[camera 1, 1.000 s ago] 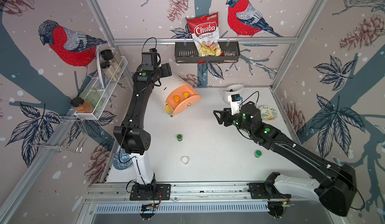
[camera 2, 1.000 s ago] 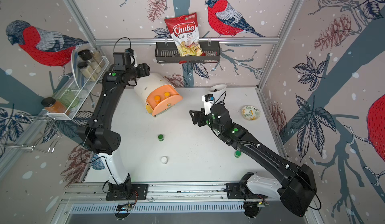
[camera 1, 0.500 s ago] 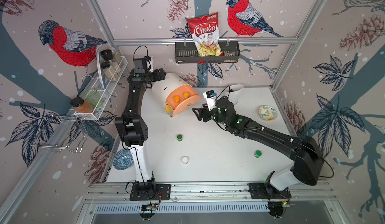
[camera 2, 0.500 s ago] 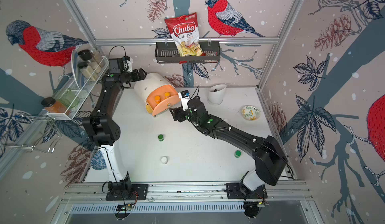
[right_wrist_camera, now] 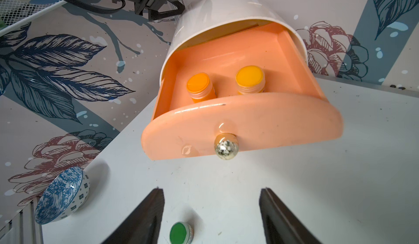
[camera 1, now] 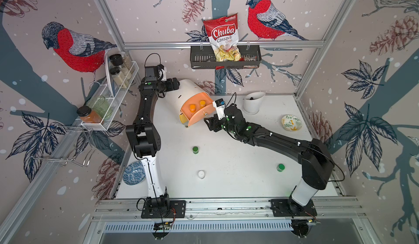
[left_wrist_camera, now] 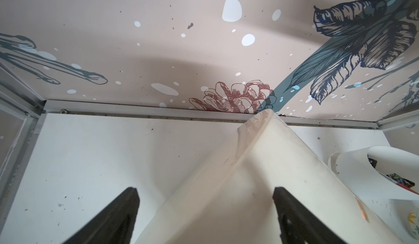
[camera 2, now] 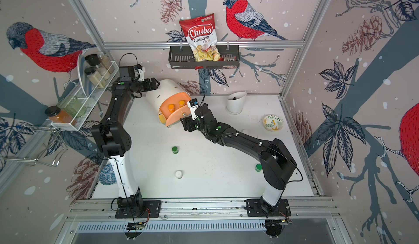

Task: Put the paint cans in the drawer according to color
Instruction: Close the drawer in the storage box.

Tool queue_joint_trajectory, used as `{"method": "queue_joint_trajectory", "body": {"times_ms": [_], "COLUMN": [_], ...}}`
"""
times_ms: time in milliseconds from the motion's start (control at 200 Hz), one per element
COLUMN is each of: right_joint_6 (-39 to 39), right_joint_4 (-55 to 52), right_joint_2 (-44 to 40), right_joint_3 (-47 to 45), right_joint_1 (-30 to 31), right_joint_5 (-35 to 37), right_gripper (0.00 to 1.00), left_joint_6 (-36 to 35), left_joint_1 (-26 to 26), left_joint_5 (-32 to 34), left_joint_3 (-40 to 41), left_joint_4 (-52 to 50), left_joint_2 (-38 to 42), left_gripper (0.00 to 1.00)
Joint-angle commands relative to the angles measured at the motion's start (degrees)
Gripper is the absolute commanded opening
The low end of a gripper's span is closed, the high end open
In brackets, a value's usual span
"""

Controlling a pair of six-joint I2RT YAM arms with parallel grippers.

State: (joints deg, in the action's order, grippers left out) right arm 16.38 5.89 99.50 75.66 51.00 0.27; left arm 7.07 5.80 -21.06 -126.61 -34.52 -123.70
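Right gripper [right_wrist_camera: 210, 191], jaws apart, has neared the round brass knob [right_wrist_camera: 226, 148]; left gripper [left_wrist_camera: 205, 189] spread astride the smooth arched chest [left_wrist_camera: 260, 163]

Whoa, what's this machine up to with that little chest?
It is sorting paint cans by colour. The chest has its peach drawer open, two orange cans inside. The right fingers, open, hover just before the knob; the left fingers, open, straddle the chest's back. Two green cans and a white can sit on the table.
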Motion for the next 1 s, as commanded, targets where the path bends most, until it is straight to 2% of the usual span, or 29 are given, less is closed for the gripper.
{"method": "queue_joint_trajectory", "body": {"times_ms": [0,340,580,995], "right_joint_6": [-1.4,-2.5,-2.4,-4.1], "right_joint_4": [-0.2,-0.5,-0.6,0.4], "right_joint_2": [1.3,6.3,9.2,12.5], "right_joint_3": [1.3,6.6,8.9,13.1], "right_joint_1": [0.0,-0.6,-0.7,-1.3], "right_joint_5": [1.4,1.5,1.2,1.4], "right_gripper": [0.69,0.56,0.47,0.42], "left_joint_6": [-0.6,0.3,0.6,2.0], "left_joint_1": [0.2,0.3,0.3,-0.1], "left_joint_5": [-2.9,-8.3,-8.4,-10.5], "left_joint_3": [-0.6,-0.4,0.1,2.9], "left_joint_4": [3.5,5.1,4.8,6.2], "left_joint_2": [-0.4,-1.2,-1.0,0.4], "left_gripper": [0.94,0.86,0.86,0.84]}}
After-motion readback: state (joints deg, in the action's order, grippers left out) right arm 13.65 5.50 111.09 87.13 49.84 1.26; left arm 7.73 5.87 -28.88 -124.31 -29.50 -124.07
